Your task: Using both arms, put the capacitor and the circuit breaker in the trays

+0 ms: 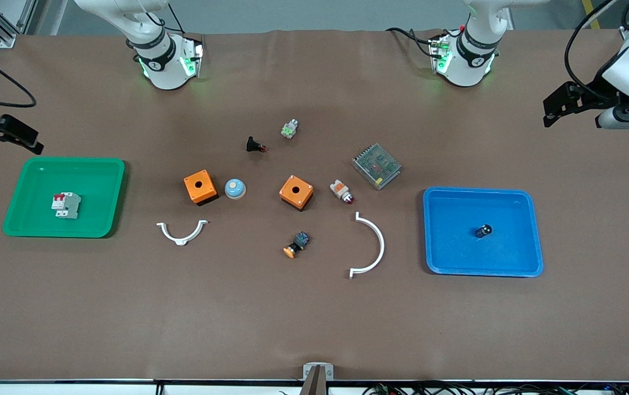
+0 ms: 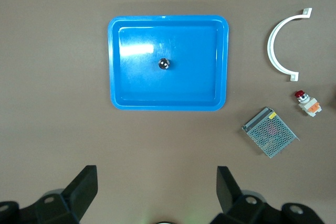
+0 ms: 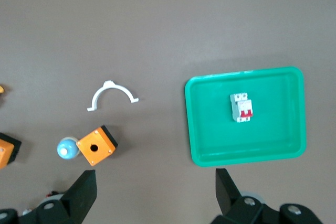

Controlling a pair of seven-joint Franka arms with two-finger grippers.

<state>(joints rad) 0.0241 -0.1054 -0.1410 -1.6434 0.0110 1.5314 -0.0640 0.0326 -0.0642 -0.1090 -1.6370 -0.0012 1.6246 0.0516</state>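
1. Capacitor [image 1: 483, 231]: sits in the blue tray [image 1: 533, 230], about mid-floor, apart from the walls. The left wrist view looks straight down on its shiny top [image 2: 165, 64].
2. Handling guess: very light, rigid, round and smooth, so it would likely roll or squirt out of a loose pinch. Best taken across the cylinder body with the fingers low and square, not on the lighter cap.
3. Circuit breaker [image 1: 66, 205]: lies flat in the green tray [image 1: 18, 219], red levers at one end [image 3: 244, 113], clear of the rim.
4. Handling guess: light, stiff plastic block with flat sides; grip across the two long flat faces at mid-body and stay off the levers, which could flip.
5. Left gripper [image 1: 553, 112]: up high at the left arm's end, with the blue tray below in its view. Fingers [image 2: 84, 184] spread wide, nothing between them, touching nothing.
6. Right gripper [image 1: 18, 137]: over the table edge just beside the green tray's corner, off the breaker. Fingers [image 3: 84, 188] also spread wide and empty.
7. Both parts look already placed; neither arm carries anything.
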